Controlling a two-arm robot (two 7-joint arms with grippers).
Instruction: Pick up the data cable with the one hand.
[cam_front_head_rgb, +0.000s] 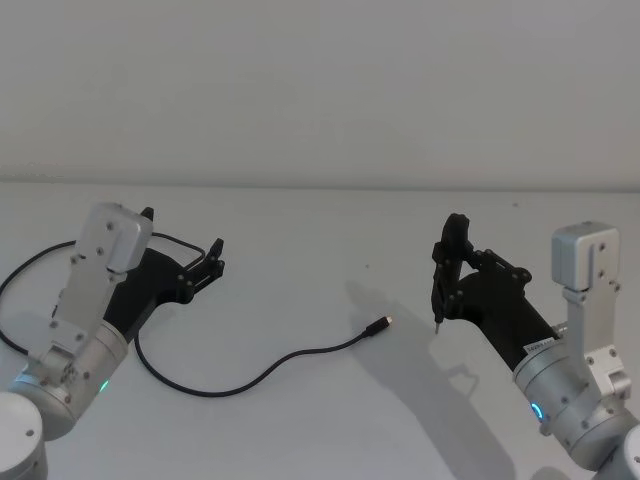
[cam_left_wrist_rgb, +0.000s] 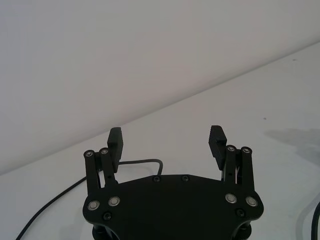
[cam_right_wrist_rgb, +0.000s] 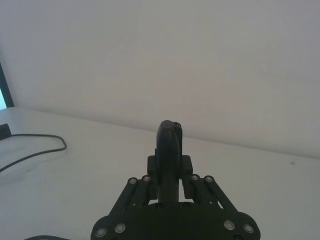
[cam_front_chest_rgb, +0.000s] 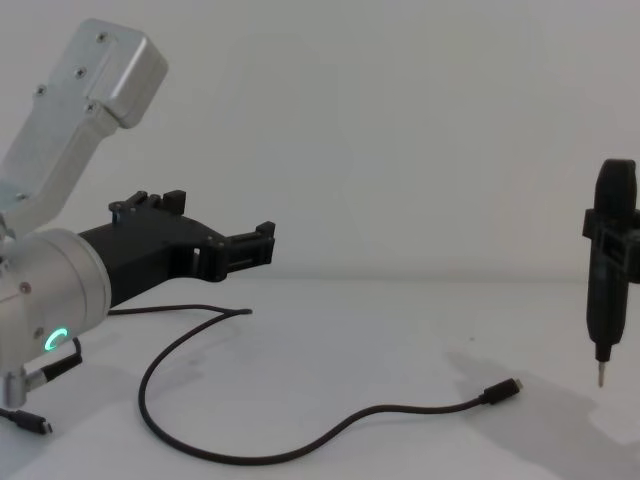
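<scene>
The data cable (cam_front_head_rgb: 250, 375) lies on the white table (cam_front_head_rgb: 330, 230) as a long, curvy black cord, with its small silver-tipped plug (cam_front_head_rgb: 380, 324) near the middle. In the chest view the data cable (cam_front_chest_rgb: 300, 445) ends in the plug (cam_front_chest_rgb: 500, 392). My left gripper (cam_front_head_rgb: 183, 235) hangs open a little above the cable's far loop at the left, holding nothing. The left wrist view shows that gripper (cam_left_wrist_rgb: 166, 142) with a cable bend (cam_left_wrist_rgb: 145, 161) beyond its fingers. My right gripper (cam_front_head_rgb: 450, 275) is at the right, shut on a dark screwdriver (cam_front_chest_rgb: 610, 270) pointing down.
A short black lead end (cam_front_chest_rgb: 30, 424) lies by my left arm's base. The screwdriver's tip (cam_front_chest_rgb: 600, 378) hangs just above the table, right of the plug. A pale wall (cam_front_head_rgb: 320, 80) rises behind the table.
</scene>
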